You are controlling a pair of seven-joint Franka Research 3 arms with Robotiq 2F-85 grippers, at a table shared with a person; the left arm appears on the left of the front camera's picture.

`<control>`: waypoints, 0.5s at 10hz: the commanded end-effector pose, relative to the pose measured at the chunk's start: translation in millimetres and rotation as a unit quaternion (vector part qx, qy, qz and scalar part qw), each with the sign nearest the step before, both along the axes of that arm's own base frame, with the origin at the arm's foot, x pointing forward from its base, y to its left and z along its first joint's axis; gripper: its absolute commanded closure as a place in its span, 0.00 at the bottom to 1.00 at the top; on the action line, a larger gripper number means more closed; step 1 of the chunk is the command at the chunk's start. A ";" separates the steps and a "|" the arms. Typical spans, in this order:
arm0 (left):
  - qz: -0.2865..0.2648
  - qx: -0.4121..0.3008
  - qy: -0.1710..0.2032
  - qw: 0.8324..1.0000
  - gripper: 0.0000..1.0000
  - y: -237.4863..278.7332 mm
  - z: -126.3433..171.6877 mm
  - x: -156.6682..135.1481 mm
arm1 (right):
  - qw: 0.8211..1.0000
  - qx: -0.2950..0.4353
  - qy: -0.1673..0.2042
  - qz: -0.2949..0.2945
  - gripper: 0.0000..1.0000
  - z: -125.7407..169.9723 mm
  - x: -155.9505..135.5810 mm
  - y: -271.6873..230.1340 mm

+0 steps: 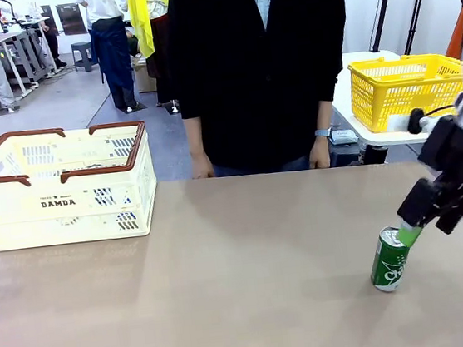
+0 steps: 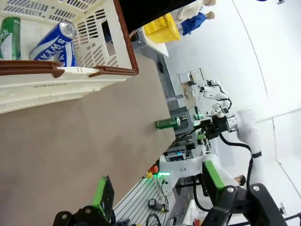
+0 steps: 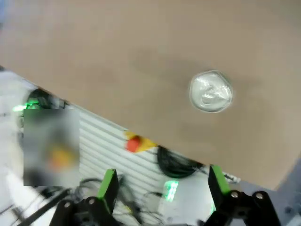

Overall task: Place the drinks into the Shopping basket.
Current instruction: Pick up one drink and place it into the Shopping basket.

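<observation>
Green can (image 1: pixel 390 259) stands on the table (image 1: pixel 226 274), right side, beneath the right gripper (image 3: pixel 162 176), its fingers spread. The basket (image 1: pixel 18 206) holds two blue cans (image 2: pixel 51 42) and a second green can (image 2: pixel 10 37). The left gripper (image 2: pixel 156 176) is spread wide and empty. One can left.

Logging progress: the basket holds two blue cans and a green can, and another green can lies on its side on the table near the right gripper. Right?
Not quite. The table can stands upright, not on its side, as the front view shows. The rest holds: the basket holds two blue cans and a green can, and the right gripper is near the table can.
</observation>
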State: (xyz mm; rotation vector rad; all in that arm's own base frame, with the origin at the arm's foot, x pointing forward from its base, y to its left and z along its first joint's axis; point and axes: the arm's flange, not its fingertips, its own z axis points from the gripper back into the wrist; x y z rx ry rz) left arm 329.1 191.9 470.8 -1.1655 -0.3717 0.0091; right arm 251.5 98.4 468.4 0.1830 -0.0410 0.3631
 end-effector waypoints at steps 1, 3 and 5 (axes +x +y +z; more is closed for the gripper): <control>-0.007 0.004 -0.008 1.000 0.00 1.0 -1.2 -3.6 | 0.989 -0.132 -0.060 -0.038 0.00 -14.1 0.9 -5.4; -0.007 0.004 -0.008 1.000 0.00 1.0 -1.2 -3.6 | 0.997 -0.071 -0.024 0.005 0.00 -3.4 3.7 5.7; -0.007 0.004 -0.008 1.000 0.00 1.0 -1.2 -3.6 | 0.997 -0.071 -0.024 0.005 0.00 -3.4 3.7 5.7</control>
